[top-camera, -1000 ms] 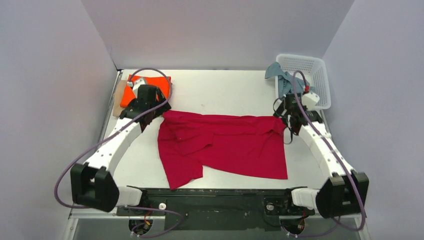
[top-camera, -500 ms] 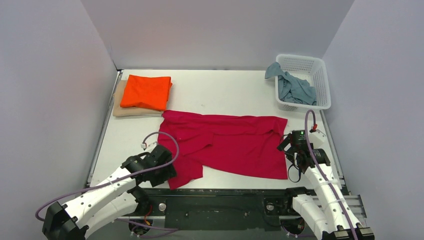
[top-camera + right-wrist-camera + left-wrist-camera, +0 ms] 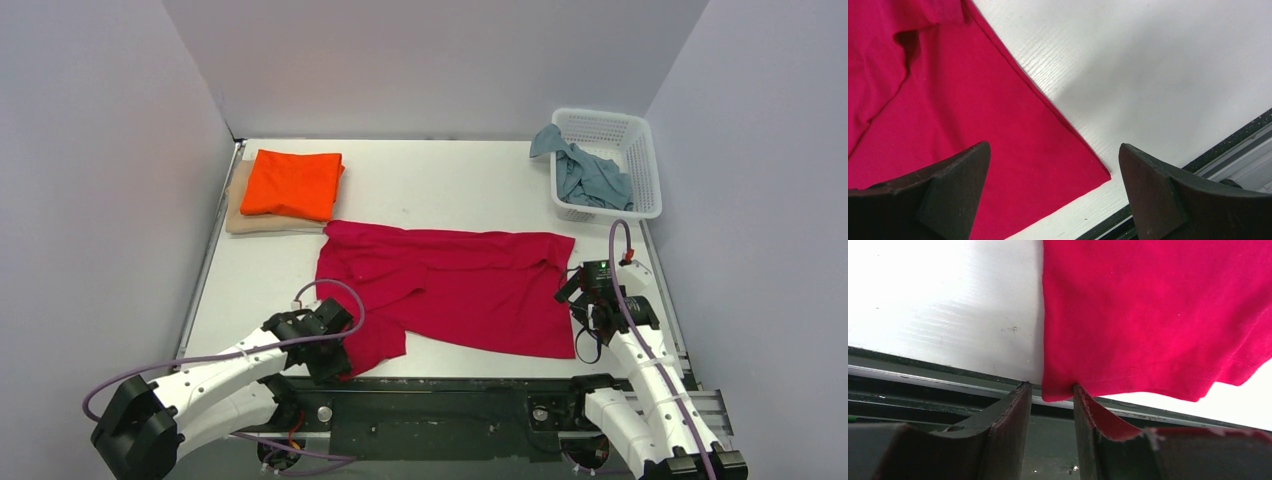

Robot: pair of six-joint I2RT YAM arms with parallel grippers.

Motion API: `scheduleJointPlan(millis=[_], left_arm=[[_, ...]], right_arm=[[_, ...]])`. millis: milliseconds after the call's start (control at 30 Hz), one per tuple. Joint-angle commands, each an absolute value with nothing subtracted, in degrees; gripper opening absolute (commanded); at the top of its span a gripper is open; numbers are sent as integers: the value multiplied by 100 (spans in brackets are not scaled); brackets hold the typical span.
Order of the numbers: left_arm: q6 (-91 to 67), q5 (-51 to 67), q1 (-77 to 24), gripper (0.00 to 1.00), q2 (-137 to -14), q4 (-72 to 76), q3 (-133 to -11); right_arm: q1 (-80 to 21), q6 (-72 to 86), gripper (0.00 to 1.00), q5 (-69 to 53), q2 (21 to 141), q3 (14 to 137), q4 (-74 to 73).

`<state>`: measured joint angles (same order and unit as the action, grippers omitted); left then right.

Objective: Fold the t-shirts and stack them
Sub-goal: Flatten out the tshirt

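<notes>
Two near corners of the crimson t-shirt (image 3: 450,285), laid flat on the worktop (image 3: 450,190), are addressed: left end effector (image 3: 1050,387) half-spread astride one, right end effector (image 3: 1053,150) wide above the other. Cloth should be seated past the hem before closure.

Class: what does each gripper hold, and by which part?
Nothing is held. The left gripper has the near-left hem corner of the red t-shirt between its jaws, not clamped; the right gripper hangs open above the near-right corner.
</notes>
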<state>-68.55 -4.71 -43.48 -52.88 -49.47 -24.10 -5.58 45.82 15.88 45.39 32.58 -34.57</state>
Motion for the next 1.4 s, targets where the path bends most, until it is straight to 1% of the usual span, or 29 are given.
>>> scheduleJointPlan(millis=[0,100,167,200,233,267,300,467,567,800,933,1100,1200,1367], left_arm=[[-6936,-757,-4370,41,-5388,-4211,-2497],[-6922,-858,-4367,37,-5445,-4128,-2526],[-6878,-850,-4360,33,-5495,-4032,-2556],[-6863,-841,-4362,23,-5537,-4011,-2570],[-6862,-834,-4361,8,-5564,-3991,-2598],[-6863,-839,-4366,3,-5572,-3991,-2613],[-6842,-833,-4363,0,-5566,-3993,-2648],[-6687,-867,-4361,0,-5335,-4161,-2910],[-6548,-930,-4361,0,-5074,-4249,-3135],[-6344,-940,-4298,0,-4907,-3825,-3327],[-6198,-955,-4188,0,-5045,-3766,-3415],[-6046,-991,-4009,0,-5072,-3776,-3416],[-5978,-961,-3867,0,-5047,-3847,-3411],[-5957,-897,-3682,0,-4938,-3869,-3315]], right_arm=[[-518,4562,95,1663,4578,3305,-3639],[-517,4553,95,1652,4592,3305,-3639],[-512,4543,95,1616,4613,3299,-3644],[-510,4537,95,1580,4627,3293,-3641],[-510,4536,95,1554,4638,3289,-3644],[-510,4535,95,1529,4660,3288,-3641],[-505,4535,94,1512,4663,3281,-3639],[-483,4518,90,1273,4640,3318,-3809],[-473,4667,89,1248,4602,3281,-4238],[-469,5146,83,1106,4684,2660,-4279],[-475,5385,77,1403,4814,2394,-3907],[-473,5499,64,1438,5159,2203,-3455],[-475,5511,58,1337,5356,2136,-3287],[-475,5508,54,1075,5642,2034,-3134]])
